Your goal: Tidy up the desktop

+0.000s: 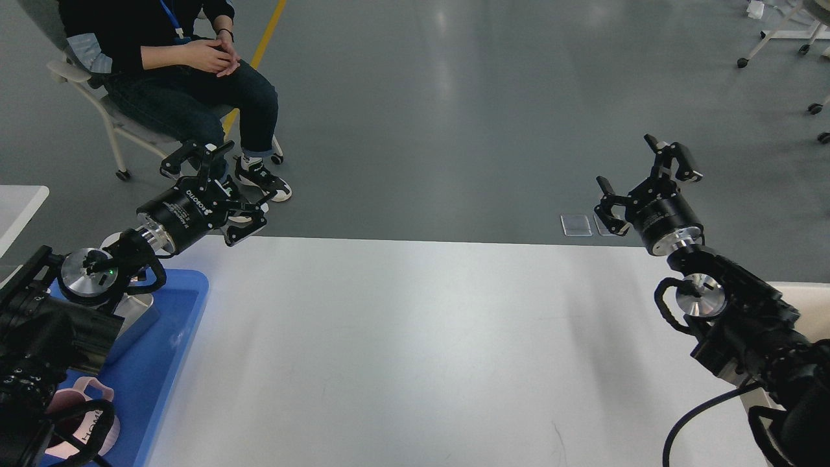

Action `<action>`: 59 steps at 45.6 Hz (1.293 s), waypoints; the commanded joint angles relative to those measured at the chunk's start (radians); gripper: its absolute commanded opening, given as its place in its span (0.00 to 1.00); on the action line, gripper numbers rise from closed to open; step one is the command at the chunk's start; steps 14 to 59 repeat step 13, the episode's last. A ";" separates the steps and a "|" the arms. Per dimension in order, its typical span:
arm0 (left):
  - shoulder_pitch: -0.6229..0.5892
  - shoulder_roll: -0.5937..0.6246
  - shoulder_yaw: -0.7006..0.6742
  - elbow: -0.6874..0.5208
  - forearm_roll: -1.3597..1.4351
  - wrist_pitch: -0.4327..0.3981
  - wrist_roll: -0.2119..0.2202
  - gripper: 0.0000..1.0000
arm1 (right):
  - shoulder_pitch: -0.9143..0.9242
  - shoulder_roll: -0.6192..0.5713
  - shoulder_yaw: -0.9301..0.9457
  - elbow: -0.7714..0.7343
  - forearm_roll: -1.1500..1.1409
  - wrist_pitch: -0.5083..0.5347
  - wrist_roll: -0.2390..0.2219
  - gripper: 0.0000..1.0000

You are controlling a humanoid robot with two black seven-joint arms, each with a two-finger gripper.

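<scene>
Surface (415,350) first, in your head view: the big white desktop with rounded corners fills the lower middle of the picture, running from the blue tray (170,350) at its left edge to the cream bin (801,292) just past its right edge. Its broad middle shows only soft reflections and a few faint scuffs near the bottom.

Your left pincer (217,188) hangs past the far left corner of the surface, above the floor, pointing up and to the right. Its two fingers are spread wide and nothing sits between them. Behind it, the black arm comes down over the blue tray, where you can see a shiny metal container (133,318) partly hidden under the wrist and a pink cup (87,425) near the bottom left, mostly covered by the arm and its cables.

Your right pincer (648,181) is raised beyond the far right corner of the surface, pointing up and away from you. Its fingers also stand well apart, and they hold nothing. Two small clear floor plates (583,225) lie just left of its wrist.

Beyond the surface, a seated person (188,71) in dark clothes sits on a wheeled chair at top left, hands clasped, beside a yellow floor line (262,39). A small white table corner (19,204) shows at the left edge.
</scene>
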 commanded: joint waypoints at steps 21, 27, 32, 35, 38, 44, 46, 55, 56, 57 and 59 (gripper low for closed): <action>0.066 -0.011 0.003 0.000 0.002 0.000 -0.030 0.99 | -0.019 0.184 0.005 -0.013 0.000 -0.033 0.001 1.00; 0.066 -0.011 0.003 0.000 0.002 0.000 -0.030 0.99 | -0.019 0.184 0.005 -0.013 0.000 -0.033 0.001 1.00; 0.066 -0.011 0.003 0.000 0.002 0.000 -0.030 0.99 | -0.019 0.184 0.005 -0.013 0.000 -0.033 0.001 1.00; 0.066 -0.011 0.003 0.000 0.002 0.000 -0.030 0.99 | -0.019 0.184 0.005 -0.013 0.000 -0.033 0.001 1.00; 0.066 -0.011 0.003 0.000 0.002 0.000 -0.030 0.99 | -0.019 0.184 0.005 -0.013 0.000 -0.033 0.001 1.00; 0.066 -0.011 0.003 0.000 0.002 0.000 -0.030 0.99 | -0.019 0.184 0.005 -0.013 0.000 -0.033 0.001 1.00; 0.066 -0.011 0.003 0.000 0.002 0.000 -0.030 0.99 | -0.019 0.184 0.005 -0.013 0.000 -0.033 0.001 1.00; 0.066 -0.011 0.003 0.000 0.002 0.000 -0.030 0.99 | -0.019 0.184 0.005 -0.013 0.000 -0.033 0.001 1.00; 0.066 -0.011 0.003 0.000 0.002 0.000 -0.030 0.99 | -0.019 0.184 0.005 -0.013 0.000 -0.033 0.001 1.00; 0.066 -0.011 0.003 0.000 0.002 0.000 -0.030 0.99 | -0.019 0.184 0.005 -0.013 0.000 -0.033 0.001 1.00; 0.066 -0.011 0.003 0.000 0.002 0.000 -0.030 0.99 | -0.019 0.184 0.005 -0.013 0.000 -0.033 0.001 1.00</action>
